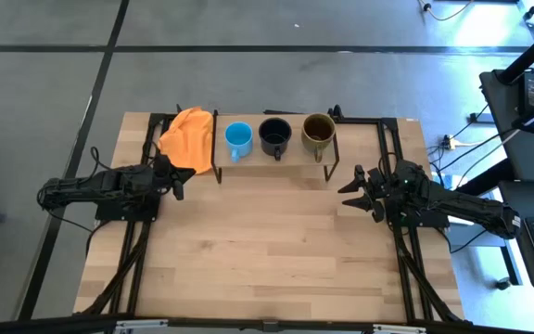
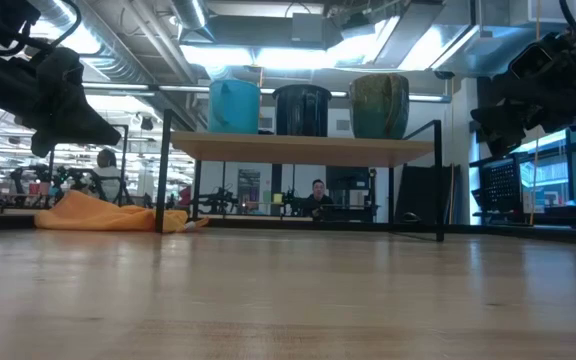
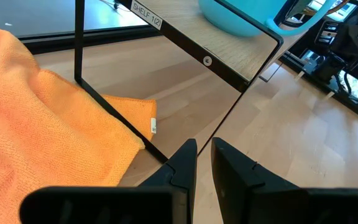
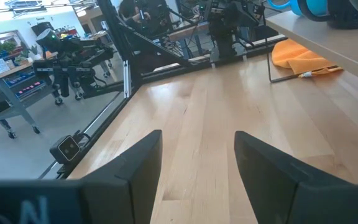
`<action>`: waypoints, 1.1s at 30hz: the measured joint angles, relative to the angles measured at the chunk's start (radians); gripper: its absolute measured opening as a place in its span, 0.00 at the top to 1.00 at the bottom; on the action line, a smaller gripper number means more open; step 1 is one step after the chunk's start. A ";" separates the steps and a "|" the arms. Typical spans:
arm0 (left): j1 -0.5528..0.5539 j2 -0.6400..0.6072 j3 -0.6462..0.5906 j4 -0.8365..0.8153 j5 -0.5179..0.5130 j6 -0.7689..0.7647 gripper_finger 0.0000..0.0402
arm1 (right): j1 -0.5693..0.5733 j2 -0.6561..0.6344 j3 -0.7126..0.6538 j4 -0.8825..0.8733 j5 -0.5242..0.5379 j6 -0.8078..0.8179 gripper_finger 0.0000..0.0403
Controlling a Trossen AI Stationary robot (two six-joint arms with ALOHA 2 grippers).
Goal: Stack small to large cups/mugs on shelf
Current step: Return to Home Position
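**Three mugs lined up on the shelf, both arms hanging off to the sides**

Nearest to me, the front half of the desk (image 1: pixel 276 250) is plain pale wood. Go a little further back and there are the arms, one at each side edge.

Over by the left edge, the left tool (image 3: pixel 204 143) hangs low with its fingers drawn almost together. Only a slim gap shows between them and there's nothing in it. It points at the left end of the shelf, just short of the black leg frame.

Across at the right edge, the right tool (image 4: pixel 197 133) is half open and just as empty, with only bare desk showing between its fingers. It sits just off the shelf's right end, on the near side.

Now to the back of the desk. The shelf (image 2: pixel 298 149) stands along the far edge on its thin black legs, and all three mugs are up on the light top board, upright in one row. The light blue mug (image 1: pixel 238 139) is at the left end, the black mug (image 1: pixel 274 136) is in the middle, and the olive-brown mug (image 1: pixel 318 134) is at the right end. There's a small gap between each pair.

At the far left corner an orange cloth (image 1: pixel 188 139) lies crumpled on the desk, right up against the shelf's left legs.

Far behind it all, a person (image 2: pixel 318 195) can be seen between the shelf legs.
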 joint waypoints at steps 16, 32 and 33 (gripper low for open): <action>0.000 0.000 0.000 0.000 0.000 0.000 0.90 | 0.000 0.000 0.000 0.000 0.000 0.000 0.50; 0.000 0.000 0.000 0.000 0.000 0.000 0.90 | 0.000 0.000 0.000 0.000 0.000 0.000 0.50; 0.000 0.000 0.000 0.000 0.000 0.000 0.90 | 0.000 0.000 0.000 0.000 0.000 0.000 0.50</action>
